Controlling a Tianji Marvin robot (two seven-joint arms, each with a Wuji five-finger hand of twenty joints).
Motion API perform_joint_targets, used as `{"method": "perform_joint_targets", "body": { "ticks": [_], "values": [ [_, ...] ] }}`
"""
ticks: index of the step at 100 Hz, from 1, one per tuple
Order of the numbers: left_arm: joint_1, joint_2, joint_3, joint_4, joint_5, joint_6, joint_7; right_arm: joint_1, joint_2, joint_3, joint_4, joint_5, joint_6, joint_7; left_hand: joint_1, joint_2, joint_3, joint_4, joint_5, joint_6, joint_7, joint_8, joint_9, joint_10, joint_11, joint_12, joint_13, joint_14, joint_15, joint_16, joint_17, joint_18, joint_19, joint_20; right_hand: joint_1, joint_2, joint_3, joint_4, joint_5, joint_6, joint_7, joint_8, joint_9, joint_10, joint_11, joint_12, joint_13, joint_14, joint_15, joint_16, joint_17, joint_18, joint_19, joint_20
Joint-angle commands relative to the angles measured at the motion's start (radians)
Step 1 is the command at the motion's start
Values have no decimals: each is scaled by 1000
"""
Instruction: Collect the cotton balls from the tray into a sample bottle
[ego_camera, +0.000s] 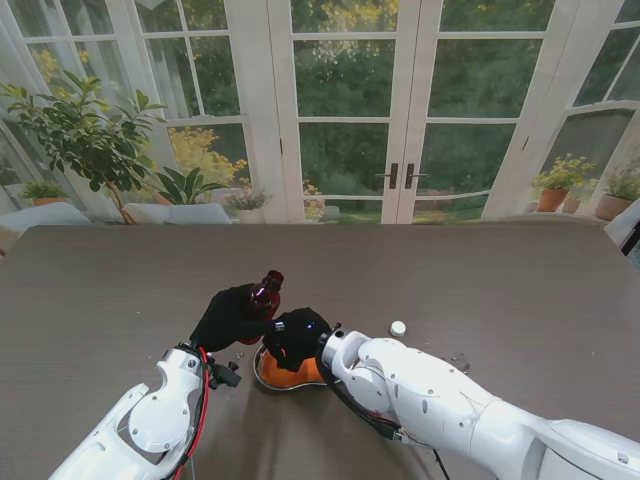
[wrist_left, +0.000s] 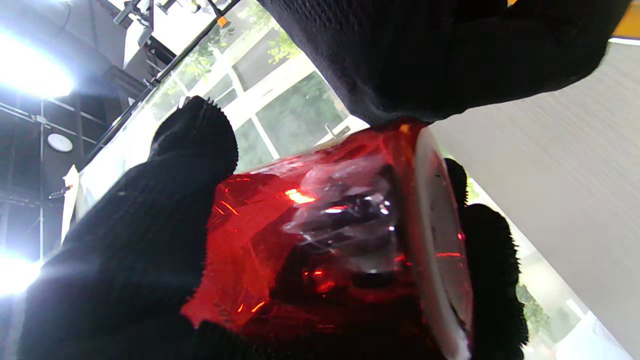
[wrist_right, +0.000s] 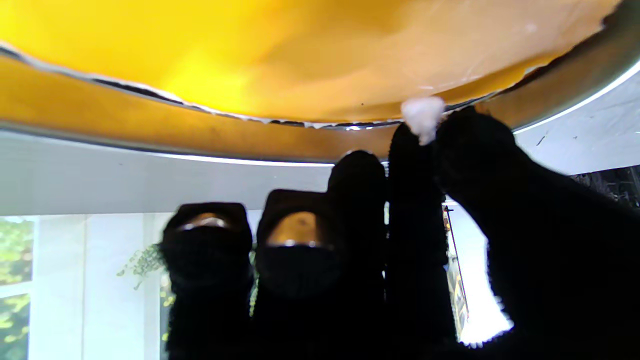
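Lying nearest to me on the brown table (ego_camera: 500, 290) is the tray (ego_camera: 268, 377), a shallow metal-rimmed dish with an orange-yellow lining, largely covered in the stand view by the right hand (ego_camera: 296, 336). Right hand, black-gloved: thumb and one fingertip pinch a small white cotton ball (wrist_right: 423, 116) just at the tray's rim; the remaining fingers (wrist_right: 205, 240) are curled beside them. Whether more cotton balls lie in the tray cannot be told, since the hand hides most of the lining. Just beyond and to the left, the left hand (ego_camera: 232, 310), also black-gloved, is wrapped around the sample bottle (ego_camera: 268, 288), a red translucent vessel held clear of the table and tilted, its mouth up and away from me. The left wrist view shows a pale rim (wrist_left: 440, 240) at the bottle's base and glinting, unclear shapes inside; contents cannot be identified. Farther right, apart from both hands, a small white cap (ego_camera: 398, 327) rests on the table. No label, brand or legible writing shows on bottle, tray or cap. Beyond the table's far edge stand glazed doors (ego_camera: 345, 110) and potted plants (ego_camera: 85, 135).
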Motion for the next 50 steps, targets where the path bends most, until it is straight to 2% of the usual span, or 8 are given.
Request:
{"method": "perform_joint_targets", "body": {
  "ticks": [1,50],
  "values": [
    [0,-4,1,0,-4,2,-19,-12,7,8,-18,9,-1,26,178,225,137,8,87,-206,139,31,55,-81,12,-11,-2,29,16,17,-51,-14,-33,9,13,12,46,12,20,16,32,29,29,-18,33,11,38,-54,41,17,20,-16,61,-11],
    [0,-3,3,0,-8,10,-23,-67,80,120,-151,51,31,138,181,223,137,9,90,-203,139,31,57,-80,13,-10,-1,32,16,17,-51,-13,-33,9,17,12,45,13,16,31,34,47,29,-11,37,11,38,-50,42,18,20,-16,61,-11]
  ]
}}
